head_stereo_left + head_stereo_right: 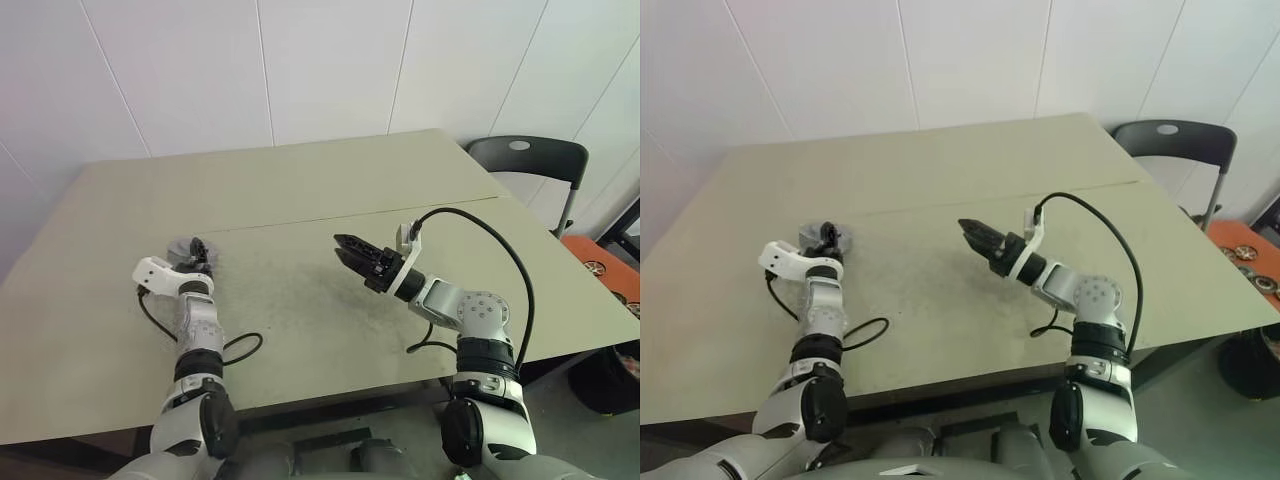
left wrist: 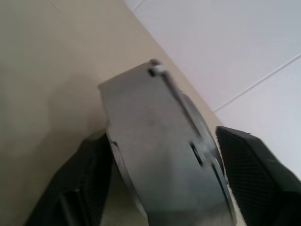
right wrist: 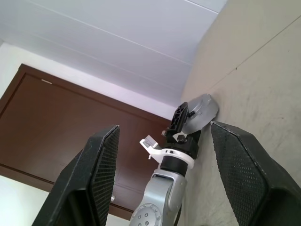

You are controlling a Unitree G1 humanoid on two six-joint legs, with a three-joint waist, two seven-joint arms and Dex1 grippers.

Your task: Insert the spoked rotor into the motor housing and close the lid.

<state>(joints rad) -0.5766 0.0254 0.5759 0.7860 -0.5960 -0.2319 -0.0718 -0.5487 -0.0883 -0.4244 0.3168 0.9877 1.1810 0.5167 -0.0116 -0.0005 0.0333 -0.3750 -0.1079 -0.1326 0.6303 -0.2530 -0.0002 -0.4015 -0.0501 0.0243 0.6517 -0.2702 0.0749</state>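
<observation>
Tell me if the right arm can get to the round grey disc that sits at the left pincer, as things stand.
Probably yes. The right pincer hangs open above the bare table, aimed toward the grey disc. Only the left pincer, astride the disc, crowds the approach.

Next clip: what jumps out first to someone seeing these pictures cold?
The left gripper, at the table's left side, has its black fingers on either side of a round grey metal disc assembly, apparently the motor housing with the lid on it. The right gripper hovers open and empty above mid-table, pointing toward it. A dark chair stands behind the table's right corner.
</observation>
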